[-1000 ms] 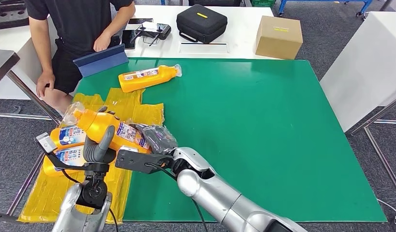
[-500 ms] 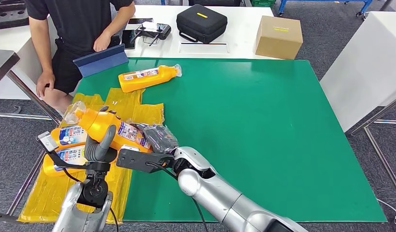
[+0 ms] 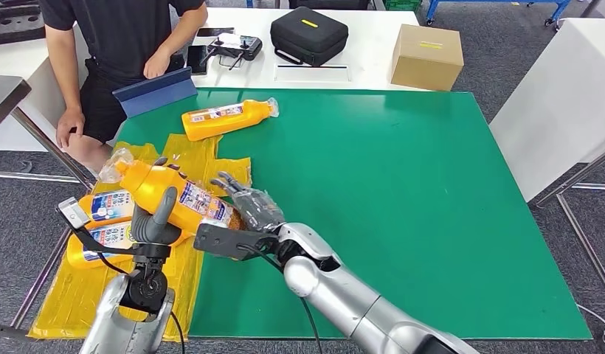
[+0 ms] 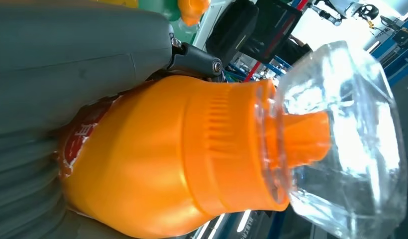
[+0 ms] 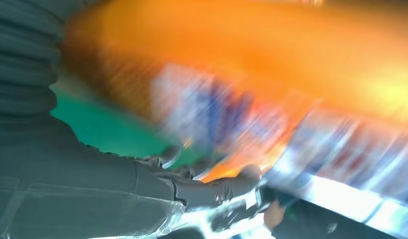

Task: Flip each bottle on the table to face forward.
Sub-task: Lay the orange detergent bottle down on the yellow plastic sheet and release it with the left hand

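My left hand (image 3: 153, 221) grips an orange bottle (image 3: 170, 193) around its middle and holds it tilted above the yellow plastic sheet (image 3: 211, 166), its clear cap (image 3: 113, 166) pointing away to the left. The left wrist view shows the grey hand (image 4: 67, 74) wrapped on the bottle (image 4: 192, 159) just behind the clear cap (image 4: 341, 134). My right hand (image 3: 249, 208) is at the bottle's base end with its fingers spread; its wrist view shows the blurred bottle (image 5: 291, 74) just past the hand (image 5: 67, 174). Another orange bottle (image 3: 226, 118) lies label-up on the green mat (image 3: 403, 192).
Two more orange bottles (image 3: 108, 208) (image 3: 100, 240) lie on the yellow sheet under my left arm. A person (image 3: 115, 44) sits at the far left beside a blue folder (image 3: 153, 91). A black case (image 3: 308, 33) and a cardboard box (image 3: 426, 56) sit on the white table behind.
The held bottle has turned slightly, showing more of its label. My right hand has slid right off the bottle's base and spread its fingers. The left hand keeps its grip.
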Motion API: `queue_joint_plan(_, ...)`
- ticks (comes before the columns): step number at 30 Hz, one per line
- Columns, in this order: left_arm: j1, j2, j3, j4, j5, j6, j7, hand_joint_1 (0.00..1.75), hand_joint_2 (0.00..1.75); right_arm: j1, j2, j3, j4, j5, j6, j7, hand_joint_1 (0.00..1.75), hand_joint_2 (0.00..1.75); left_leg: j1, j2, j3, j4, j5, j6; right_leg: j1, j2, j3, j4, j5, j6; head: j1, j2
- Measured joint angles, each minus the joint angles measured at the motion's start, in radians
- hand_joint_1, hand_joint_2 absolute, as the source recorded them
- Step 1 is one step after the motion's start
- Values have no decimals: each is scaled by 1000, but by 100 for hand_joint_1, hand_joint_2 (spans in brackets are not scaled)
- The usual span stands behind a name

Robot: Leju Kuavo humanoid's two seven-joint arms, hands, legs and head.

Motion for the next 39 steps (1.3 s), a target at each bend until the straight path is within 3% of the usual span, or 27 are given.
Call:
queue_joint_plan(8, -9, 27, -3, 0, 29, -2, -22, 175, 175, 23, -107, -134, -118, 6, 9, -7, 0, 0, 0, 0, 0, 0, 0, 0, 0, 0, 1, 0, 0, 0, 0, 0)
queue_joint_plan(13, 16, 48, -2, -4, 6, 3, -52, 175, 175, 35, -138, -184, -138, 19, 9, -39, 0, 0, 0, 0, 0, 0, 0, 0, 0, 0, 1, 0, 0, 0, 0, 0)
queue_joint_plan(19, 17, 85, 26, -21, -234, 128, -160, 175, 175, 77, -176, -233, -219, 57, 7, -44, 0, 0, 0, 0, 0, 0, 0, 0, 0, 0, 0, 0, 0, 0, 0, 0)
queue_joint_plan(22, -4, 103, 52, -22, -431, 259, -211, 175, 175, 103, -189, -256, -261, 86, 9, -46, 0, 0, 0, 0, 0, 0, 0, 0, 0, 0, 0, 0, 0, 0, 0, 0)
queue_joint_plan(26, -93, 137, 98, 0, -786, 459, -238, 175, 175, 149, -197, -289, -327, 137, 34, -56, 0, 0, 0, 0, 0, 0, 1, 1, 0, 0, 1, 0, 0, 0, 0, 0)
queue_joint_plan(32, -248, 170, 142, 82, -1042, 579, -210, 175, 175, 175, -197, -317, -370, 166, 58, -73, 0, 0, 0, -1, 0, 0, 1, 1, 0, -1, 1, 0, 1, 1, 0, 0)
queue_joint_plan(39, -540, 186, 115, 356, -1353, 716, -157, 175, 175, 168, -196, -317, -342, 156, 74, -143, 0, 0, 0, -1, -1, 1, 3, 2, 0, -1, 1, 0, 2, 3, 0, 0)
